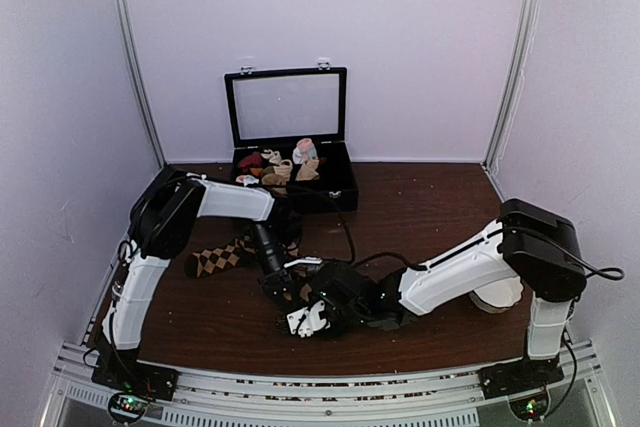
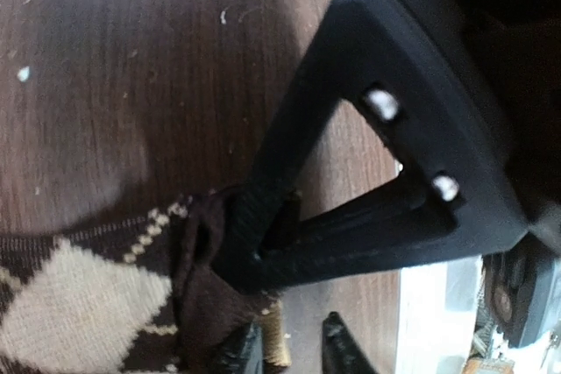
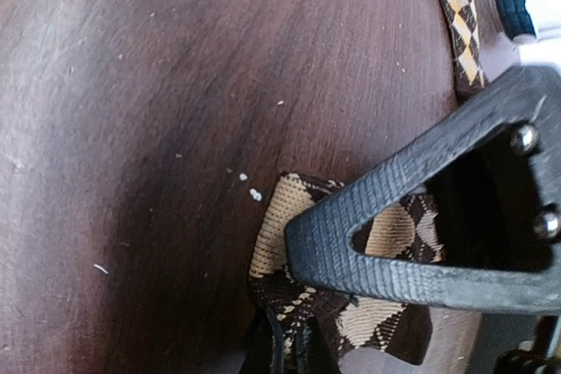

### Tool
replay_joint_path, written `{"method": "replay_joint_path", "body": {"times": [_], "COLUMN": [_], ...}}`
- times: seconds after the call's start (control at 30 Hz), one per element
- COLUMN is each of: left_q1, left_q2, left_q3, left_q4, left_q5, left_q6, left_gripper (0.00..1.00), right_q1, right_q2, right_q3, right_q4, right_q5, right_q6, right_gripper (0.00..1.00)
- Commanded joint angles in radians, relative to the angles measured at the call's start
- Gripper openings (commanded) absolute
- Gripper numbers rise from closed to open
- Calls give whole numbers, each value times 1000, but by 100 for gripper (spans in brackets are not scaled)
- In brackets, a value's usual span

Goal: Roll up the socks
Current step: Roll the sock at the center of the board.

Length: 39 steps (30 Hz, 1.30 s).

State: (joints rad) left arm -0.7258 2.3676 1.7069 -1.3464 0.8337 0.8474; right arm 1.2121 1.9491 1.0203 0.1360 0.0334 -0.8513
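Dark brown socks (image 1: 222, 258) of soft fabric, patterned with tan argyle diamonds, lie on the dark wooden table (image 1: 430, 212). They are left of centre, and one end runs in under the two black grippers, which meet mid-table.

The right gripper (image 3: 285, 352) has its fingertips pressed together. In the left wrist view, its tip is buried in a bunched fold of the plain brown end of the socks, so it is pinching that fabric. The left gripper (image 2: 294, 352) has its fingertips a little apart. The tan edge of the socks lies against one of them, with a visible gap to the other. In the right wrist view, one triangular finger of the left gripper lies across the folded patterned part, and another stretch of the socks lies farther off.

At the back of the table stands a black case (image 1: 338, 190) with its lid raised. It holds small sock rolls (image 1: 290, 163) in pink, white, tan and maroon, well apart from the grippers.
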Motion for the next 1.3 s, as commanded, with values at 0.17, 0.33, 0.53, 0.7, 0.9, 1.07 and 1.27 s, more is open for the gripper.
{"method": "replay_joint_path", "body": {"times": [0.17,0.33,0.53,0.7,0.9,1.07,1.27], "left_q1": [38,55,118,83,14,-54,-138], "left_q2": [-418,-583,-602,-703,-825,-776,-682], "left_q3": [-201,-283,-329,-462,-613,-668,-608], "left_q4": [431,537,642,739,720,715,730], "left_q5": [-328,-510,-656,-617,-391,-337,-421], "left_q6": [-216,-250,-312,-221,-96,-44,-41], "left_gripper": [98,98,98,98,98,98,93], "right_q1": [-4,-11,-69,-161,-260,-295,-330], "right_q2": [-25,-52,-42,-14,38,96,124], "right_q3": [-12,-81,-136,-131,-82,-25,-88], "right_q4": [-218,-166,-48,10,1,-27,140], "right_q5": [-231,-309,-439,-589,-730,-795,-895], "right_q6": [418,593,817,1029,1223,1336,1516], "right_gripper": [0,0,0,0,0,0,0]}}
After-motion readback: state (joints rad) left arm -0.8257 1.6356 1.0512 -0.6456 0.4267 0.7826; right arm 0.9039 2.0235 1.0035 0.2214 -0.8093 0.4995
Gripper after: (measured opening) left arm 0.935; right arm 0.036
